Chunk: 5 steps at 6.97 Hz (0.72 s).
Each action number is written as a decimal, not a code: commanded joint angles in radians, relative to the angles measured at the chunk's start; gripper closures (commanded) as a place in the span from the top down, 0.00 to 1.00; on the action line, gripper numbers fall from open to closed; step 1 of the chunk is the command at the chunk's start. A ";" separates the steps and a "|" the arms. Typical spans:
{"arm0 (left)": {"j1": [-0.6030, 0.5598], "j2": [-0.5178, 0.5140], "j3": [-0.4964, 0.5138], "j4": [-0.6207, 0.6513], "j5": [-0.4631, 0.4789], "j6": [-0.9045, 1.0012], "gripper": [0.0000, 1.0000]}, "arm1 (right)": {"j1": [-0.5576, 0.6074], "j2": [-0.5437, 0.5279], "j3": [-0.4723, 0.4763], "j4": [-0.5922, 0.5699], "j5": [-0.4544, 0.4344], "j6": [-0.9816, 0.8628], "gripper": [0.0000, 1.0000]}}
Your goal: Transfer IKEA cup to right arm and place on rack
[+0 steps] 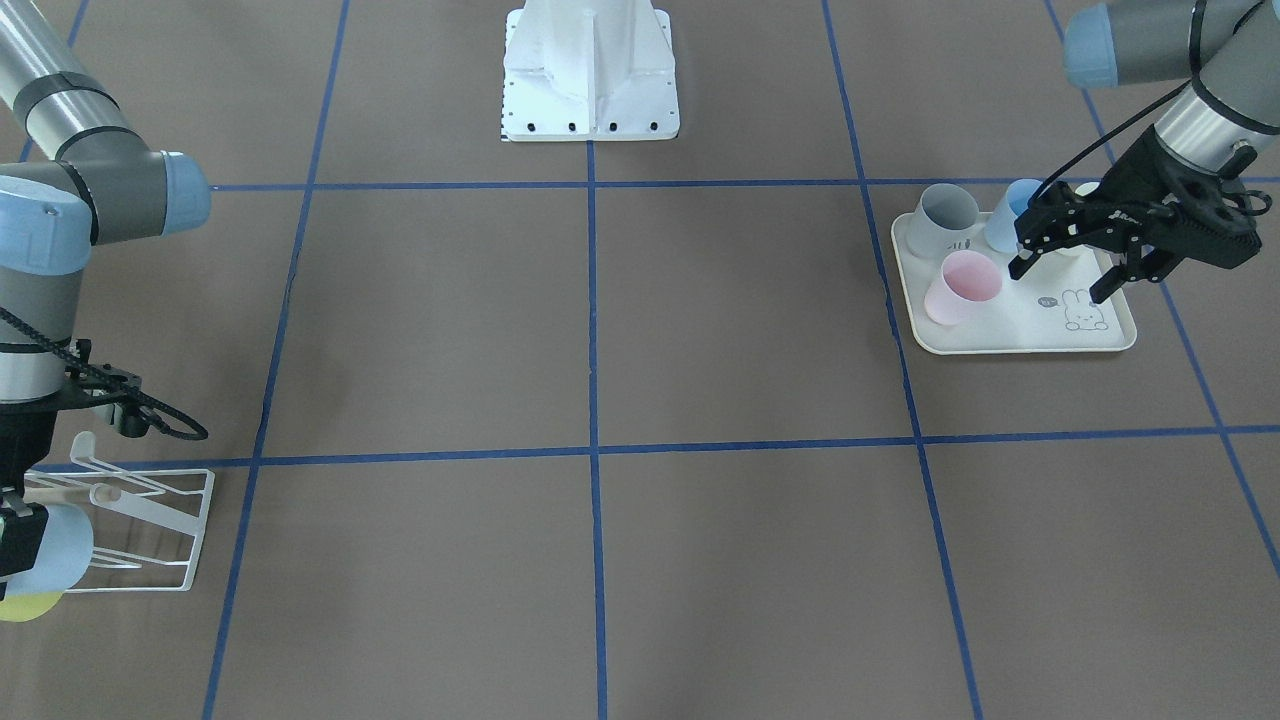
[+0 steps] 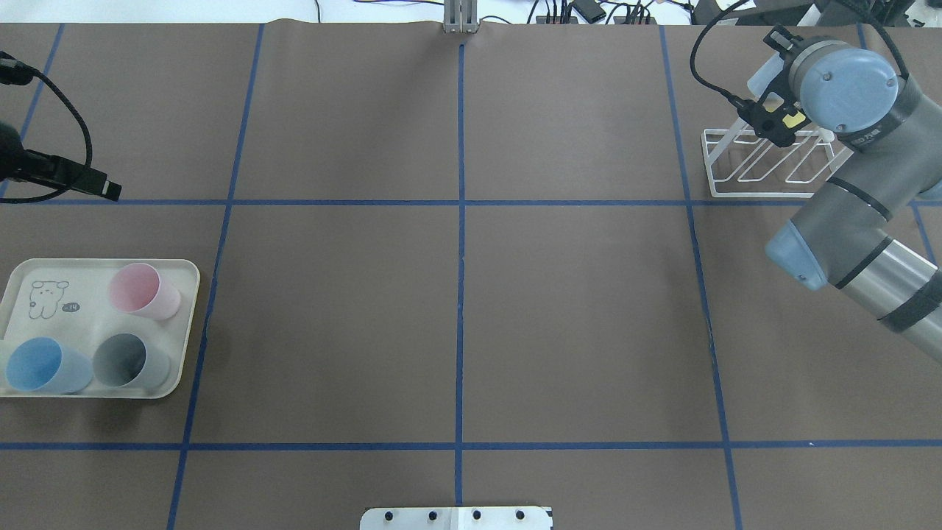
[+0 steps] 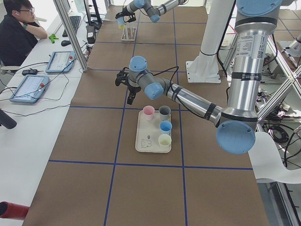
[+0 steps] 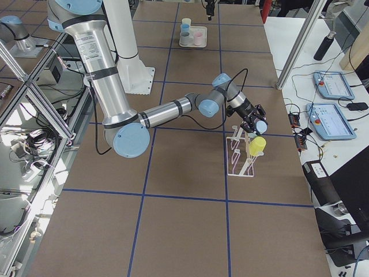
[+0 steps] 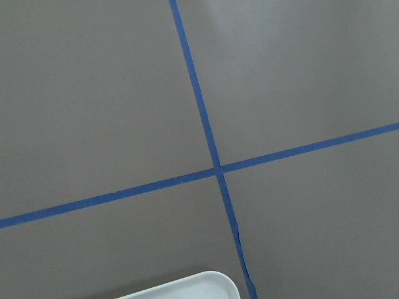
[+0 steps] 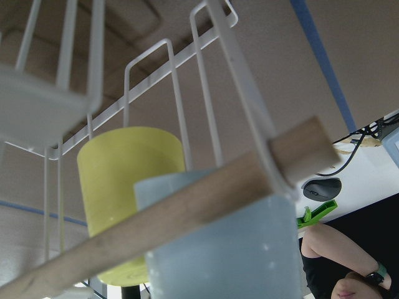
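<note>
Brown worktop (image 2: 456, 309), two o'clock: my right end effector (image 1: 22, 548) clamps the pale blue cup (image 1: 62, 548), seemingly at the rack (image 1: 203, 525); next, seat it, release. Left end effector (image 1: 1058, 282) gapes.

White-coated wire rack (image 6: 242, 93), bare wooden dowel (image 6: 187, 212), matt, seemingly plastic cup (image 6: 224, 261).

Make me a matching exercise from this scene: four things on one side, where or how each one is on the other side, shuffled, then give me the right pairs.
Things
1. pink cup
2. yellow cup
3. pale blue cup
4. left pincer

Places or states
A. open, above the tray
B. gripped in the right pincer
C. on the tray
D. on the rack, ungripped

Pairs: 1-C, 2-D, 3-B, 4-A
</note>
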 commanded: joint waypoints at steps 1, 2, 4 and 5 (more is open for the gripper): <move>0.000 0.000 0.001 -0.001 0.000 -0.001 1.00 | -0.008 -0.001 -0.003 -0.001 -0.002 0.000 0.54; 0.000 0.000 0.000 -0.001 0.000 -0.003 1.00 | -0.010 0.001 -0.005 -0.001 -0.004 -0.006 0.66; 0.000 0.001 0.000 -0.001 0.000 -0.003 1.00 | -0.013 0.001 -0.006 -0.001 -0.004 -0.011 0.81; 0.000 0.001 0.001 -0.001 0.000 -0.001 1.00 | -0.013 0.001 -0.006 -0.001 -0.004 -0.012 0.83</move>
